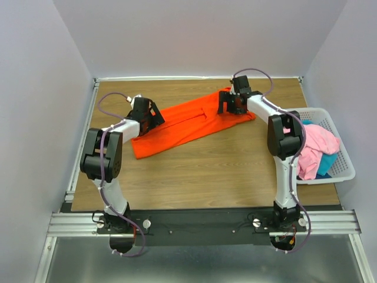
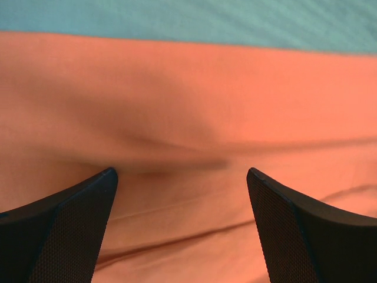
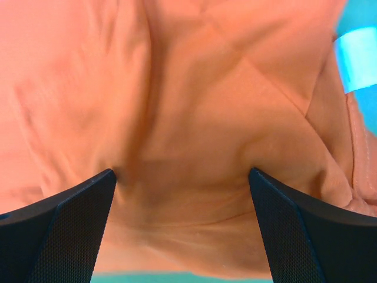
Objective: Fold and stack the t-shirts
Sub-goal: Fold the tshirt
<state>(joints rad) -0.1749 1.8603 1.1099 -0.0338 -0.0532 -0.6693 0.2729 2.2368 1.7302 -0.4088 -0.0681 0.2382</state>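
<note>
The orange-red t-shirt [image 1: 188,122] lies stretched out long and narrow across the far half of the table, from lower left to upper right. My left gripper [image 1: 154,115] is open, pressed down on the shirt's left part; orange fabric [image 2: 182,194] fills the gap between its fingers. My right gripper [image 1: 234,105] is open over the shirt's right end, its fingertips touching creased orange fabric [image 3: 182,177]. The pink t-shirt [image 1: 315,144] and the teal-blue t-shirt [image 1: 327,162] lie crumpled in the basket on the right.
The white lattice basket [image 1: 346,168] stands at the table's right edge beside the right arm. The wooden table [image 1: 200,174] shows bare wood in its near half. Grey walls close off the far and side edges.
</note>
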